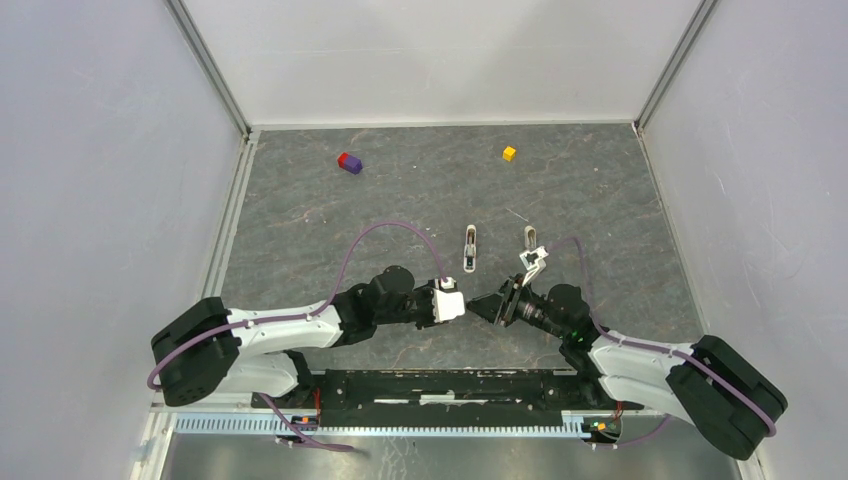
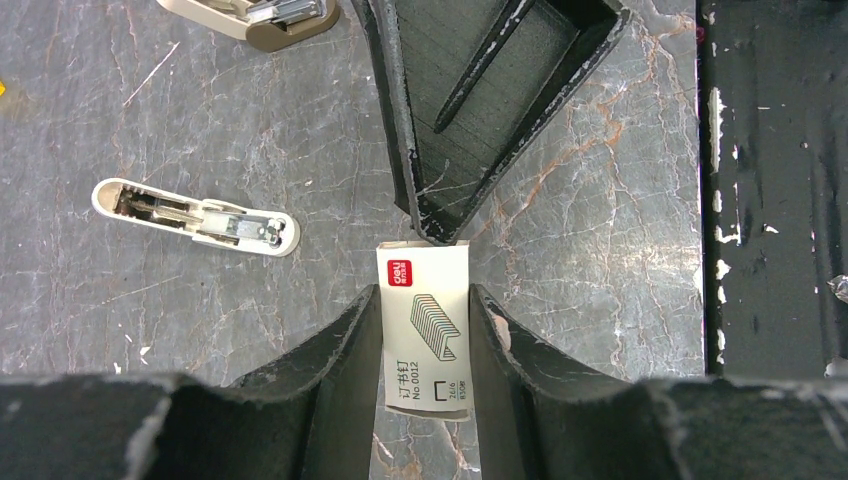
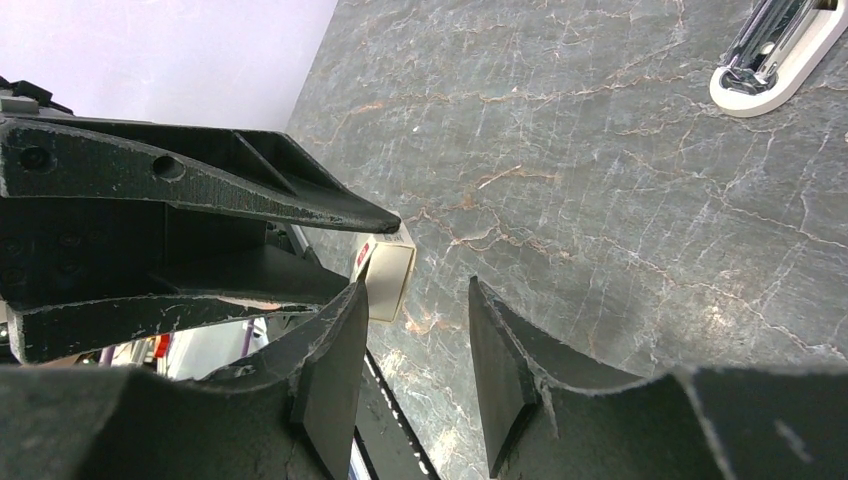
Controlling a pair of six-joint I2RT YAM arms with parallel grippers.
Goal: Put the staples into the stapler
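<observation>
Currently my left hand (image 2: 425, 300) is clenched on the staple box (image 2: 422, 345), white with a red label, held above the table (image 2: 600, 250); my right hand (image 3: 418, 290) is released, jaws apart with nothing between them, one fingertip right at the box's far end, contact unclear; stapler (image 2: 195, 217) lies open on the table, grey metal inside facing up, well clear of both hands; second similar stapler piece (image 2: 265, 15) lies to the right of it; purple-red cube (image 1: 349, 163) and yellow cube (image 1: 509, 153) sit far back.

The staple box (image 2: 424, 330) reads "deli" and "No 0012".
</observation>
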